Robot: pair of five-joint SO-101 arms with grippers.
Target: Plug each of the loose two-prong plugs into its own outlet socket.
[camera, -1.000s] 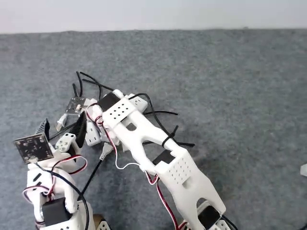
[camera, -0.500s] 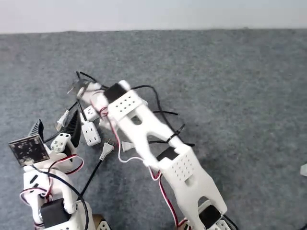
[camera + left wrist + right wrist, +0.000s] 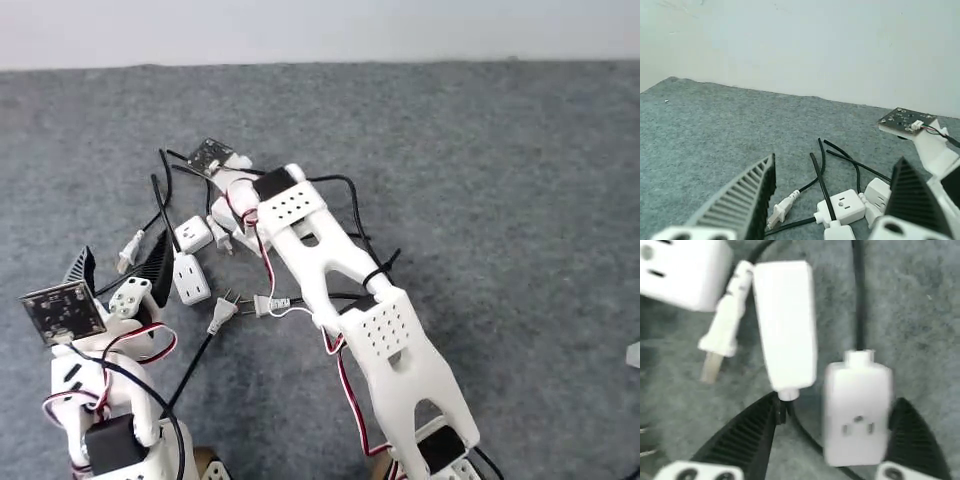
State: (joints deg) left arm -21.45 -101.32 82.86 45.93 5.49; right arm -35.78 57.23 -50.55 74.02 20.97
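At least three white outlet sockets (image 3: 193, 233) (image 3: 190, 278) lie amid black cords at the table's left. Loose two-prong plugs lie near them: one (image 3: 129, 250) by the left arm, two (image 3: 222, 313) (image 3: 262, 303) nearer the front, one (image 3: 222, 240) beside the far socket. My left gripper (image 3: 127, 262) (image 3: 836, 161) is open and empty, high over the table, facing a plug (image 3: 782, 210) and a socket (image 3: 842, 207). My right gripper (image 3: 836, 401) is open above a socket (image 3: 857, 415), with black fingers (image 3: 740, 437) on either side of it. A white block (image 3: 785, 322) and a plug (image 3: 722, 335) lie just beyond.
The right arm (image 3: 330, 270) stretches diagonally from the front edge to the cord tangle. Black cords (image 3: 345, 215) loop under and beside it. Grey carpet (image 3: 500, 200) covers the table, open to the right. A white wall (image 3: 800, 45) stands behind.
The right arm has swung its wrist away from the left arm toward the far side, uncovering the sockets and front plugs. The left arm has barely shifted.
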